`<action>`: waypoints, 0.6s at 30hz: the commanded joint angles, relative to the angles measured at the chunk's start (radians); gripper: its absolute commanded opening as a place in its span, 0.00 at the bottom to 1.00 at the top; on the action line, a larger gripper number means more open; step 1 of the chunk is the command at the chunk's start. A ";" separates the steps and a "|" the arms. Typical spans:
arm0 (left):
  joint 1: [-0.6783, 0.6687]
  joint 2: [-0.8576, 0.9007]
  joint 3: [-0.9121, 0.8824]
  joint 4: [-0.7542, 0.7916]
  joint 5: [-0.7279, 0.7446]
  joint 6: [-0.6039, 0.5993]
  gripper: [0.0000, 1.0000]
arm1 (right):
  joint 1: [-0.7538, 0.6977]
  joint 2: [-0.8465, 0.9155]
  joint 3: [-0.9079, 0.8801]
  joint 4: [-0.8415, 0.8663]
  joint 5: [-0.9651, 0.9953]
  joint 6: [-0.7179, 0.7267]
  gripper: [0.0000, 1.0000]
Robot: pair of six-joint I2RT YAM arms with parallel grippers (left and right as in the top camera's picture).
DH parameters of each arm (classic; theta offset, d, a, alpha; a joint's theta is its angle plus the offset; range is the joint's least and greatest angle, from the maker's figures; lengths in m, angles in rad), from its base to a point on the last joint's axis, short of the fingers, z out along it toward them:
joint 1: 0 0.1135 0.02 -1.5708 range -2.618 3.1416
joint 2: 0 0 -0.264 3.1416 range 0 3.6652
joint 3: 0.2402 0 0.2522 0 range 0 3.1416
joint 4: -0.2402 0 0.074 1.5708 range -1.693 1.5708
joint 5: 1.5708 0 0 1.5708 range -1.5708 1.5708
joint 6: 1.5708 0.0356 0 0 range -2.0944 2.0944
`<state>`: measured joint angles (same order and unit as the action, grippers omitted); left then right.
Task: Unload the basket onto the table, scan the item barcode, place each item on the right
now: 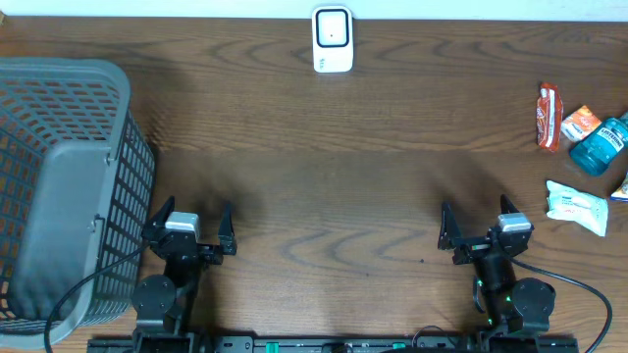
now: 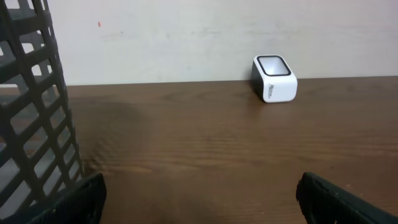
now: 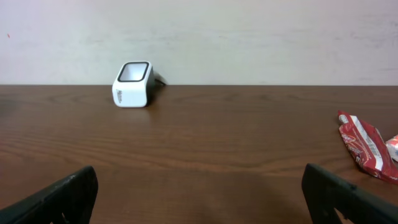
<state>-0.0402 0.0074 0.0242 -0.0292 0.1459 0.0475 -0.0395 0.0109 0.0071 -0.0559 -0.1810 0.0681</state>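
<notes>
A white barcode scanner (image 1: pixel 333 40) stands at the table's far edge, also seen in the left wrist view (image 2: pixel 275 79) and the right wrist view (image 3: pixel 132 84). Several items lie at the right: a red packet (image 1: pixel 549 117) (image 3: pixel 365 145), an orange packet (image 1: pixel 580 123), a teal bottle (image 1: pixel 600 144) and a white pack (image 1: pixel 577 206). My left gripper (image 1: pixel 189 222) (image 2: pixel 199 198) rests open near the front left, nothing between its fingers. My right gripper (image 1: pixel 481 222) (image 3: pixel 199 198) rests open near the front right, left of the items and apart from them.
A grey mesh basket (image 1: pixel 61 186) stands at the left edge, close beside my left arm; its wall (image 2: pixel 31 106) fills the left of the left wrist view. A wall runs behind the table's far edge.
</notes>
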 commanded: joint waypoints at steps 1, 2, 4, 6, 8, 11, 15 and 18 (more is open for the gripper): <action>0.005 -0.003 -0.020 -0.031 -0.008 -0.016 0.98 | 0.008 -0.005 -0.002 -0.005 0.021 0.013 0.99; 0.005 -0.003 -0.020 -0.030 -0.008 -0.016 0.98 | 0.008 -0.005 -0.002 -0.007 0.034 0.013 0.99; 0.005 -0.003 -0.020 -0.031 -0.008 -0.016 0.98 | 0.008 -0.005 -0.002 -0.009 0.062 0.013 0.99; 0.005 -0.003 -0.020 -0.030 -0.008 -0.016 0.98 | 0.008 -0.004 -0.002 -0.010 0.067 0.013 0.99; 0.005 -0.003 -0.020 -0.030 -0.008 -0.016 0.98 | 0.008 -0.004 -0.002 -0.009 0.066 0.013 0.99; 0.005 -0.003 -0.020 -0.030 -0.008 -0.016 0.98 | 0.008 -0.004 -0.002 -0.009 0.066 0.013 0.99; 0.005 -0.003 -0.020 -0.030 -0.008 -0.016 0.98 | 0.008 -0.004 -0.002 -0.009 0.066 0.013 0.99; 0.005 -0.003 -0.020 -0.030 -0.008 -0.016 0.98 | 0.008 -0.004 -0.002 -0.009 0.066 0.013 0.99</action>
<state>-0.0402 0.0074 0.0242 -0.0292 0.1459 0.0475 -0.0395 0.0109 0.0071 -0.0601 -0.1303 0.0681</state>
